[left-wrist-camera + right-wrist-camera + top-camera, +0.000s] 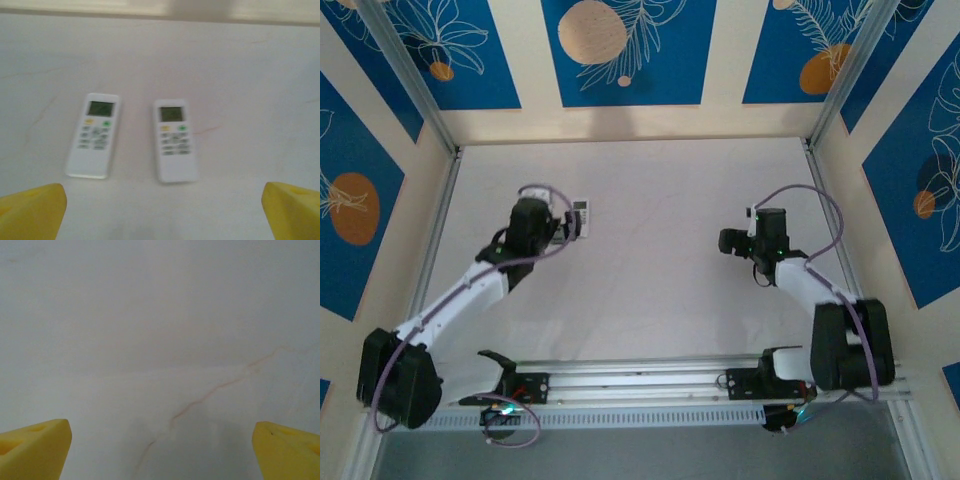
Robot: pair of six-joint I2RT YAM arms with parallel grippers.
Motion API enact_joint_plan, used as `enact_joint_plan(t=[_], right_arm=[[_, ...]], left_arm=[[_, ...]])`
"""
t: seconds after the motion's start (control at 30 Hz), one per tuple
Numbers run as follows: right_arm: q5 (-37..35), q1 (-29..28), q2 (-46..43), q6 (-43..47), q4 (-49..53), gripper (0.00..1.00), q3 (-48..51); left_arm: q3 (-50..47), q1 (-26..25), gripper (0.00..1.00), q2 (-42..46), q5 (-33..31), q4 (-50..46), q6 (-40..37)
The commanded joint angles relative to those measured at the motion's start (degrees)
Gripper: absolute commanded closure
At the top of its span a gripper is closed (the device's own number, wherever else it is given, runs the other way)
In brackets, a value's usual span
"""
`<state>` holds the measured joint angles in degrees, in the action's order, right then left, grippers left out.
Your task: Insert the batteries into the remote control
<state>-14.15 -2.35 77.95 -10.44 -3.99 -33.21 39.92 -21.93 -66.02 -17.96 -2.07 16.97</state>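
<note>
A: Looking at the left end effector (161, 212), what state is it in?
B: Released. Its yellow fingertips (31, 212) stand wide apart with nothing between them, just short of the first remote control (94, 135) and the second remote control (175, 140).
A: How do those two lie?
B: Flat on the white worktop (245, 75), screens and buttons up. The second remote control is beside the first remote control, to the right of it in the left wrist view, and they do not touch. Their screen ends lean slightly toward each other and point away from the fingertips.
A: And the right end effector (160, 450)?
B: Released as well, jaws wide with nothing held. It hangs over bare worktop crossed by a faint brownish vein (215, 390), well apart from the first remote control, toward the right arm's side in the top view.
</note>
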Motion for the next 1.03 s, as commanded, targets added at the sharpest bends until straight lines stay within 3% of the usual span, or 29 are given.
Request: enact_joint_plan(t=[0.0,0.07,0.13,0.23,0.27,0.37,0.4,0.43,0.5,0.53,1.0], right_arm=[[0.07,1.71,4.81,3.49,-21.67,0.06,1.05],[5.21,1.99,8.56,3.57,-25.68,0.07,0.38],[2.16,-0.44,8.92,5.43,-27.46,0.03,0.9],[13.45,4.39,9.26,3.44,-42.08,0.01,9.22],[13.07,4.34,10.01,3.26,-47.36,0.01,11.28],[6.48,1.52,9.5,4.7,-42.97,0.01,9.49],[6.79,1.57,9.03,4.75,-42.31,0.01,9.58],[8.08,2.06,9.3,4.44,-41.85,0.01,9.18],[8.29,2.16,9.11,4.54,-41.86,0.01,9.29],[8.21,2.09,9.25,4.56,-42.08,0.01,9.33],[8.24,1.73,9.26,5.1,-42.8,0.01,9.66]], left_arm=[[-11.92,5.21,0.0,1.91,-5.27,19.46,-6.2],[-16.29,9.24,0.0,2.82,-4.5,26.12,-7.39],[-17.52,13.27,0.02,2.05,-0.38,29.78,-10.6],[-19.78,14.25,0.03,-6.72,-0.49,42.92,-18.61],[-20.14,15.46,0.03,-10.21,1.47,46.39,-18.67],[-21.92,18.75,0.0,-24.91,7.81,64.48,-16.49],[-21.13,18.77,0.0,-24.24,11.13,62.1,-17.36],[-19.41,18.9,0.0,-21.37,11.81,53.45,-16.98],[-20.38,19.03,0.0,-24.24,13.08,60.69,-17.62],[-19.43,19.11,0.0,-22.5,12.88,55.68,-17.15],[-19.16,18.96,0.0,-23.32,14.46,56.53,-18.28]])
